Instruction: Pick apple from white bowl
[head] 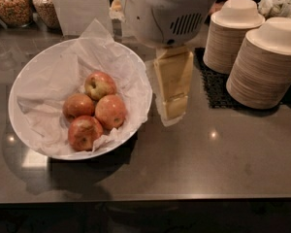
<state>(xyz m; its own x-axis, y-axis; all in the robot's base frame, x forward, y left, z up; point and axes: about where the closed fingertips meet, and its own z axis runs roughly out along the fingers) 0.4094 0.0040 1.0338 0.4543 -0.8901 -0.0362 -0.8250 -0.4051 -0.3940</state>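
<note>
The white bowl (29, 69) sits at the left of the dark counter, lined with crumpled white paper. Several apples lie in it. The apple (99, 85) with the yellow-green patch around its stem is the farthest one; three redder apples (94, 118) lie in front of it. My gripper (170, 108) hangs from the white arm housing (167, 11) just right of the bowl's right rim, above the counter, its cream-coloured fingers pointing down. It holds nothing.
Two tall stacks of beige paper bowls (264, 64) stand at the back right on a black mat (214, 89). Jars of snacks (12, 4) stand at the back left. A white sign (80, 6) stands behind the bowl.
</note>
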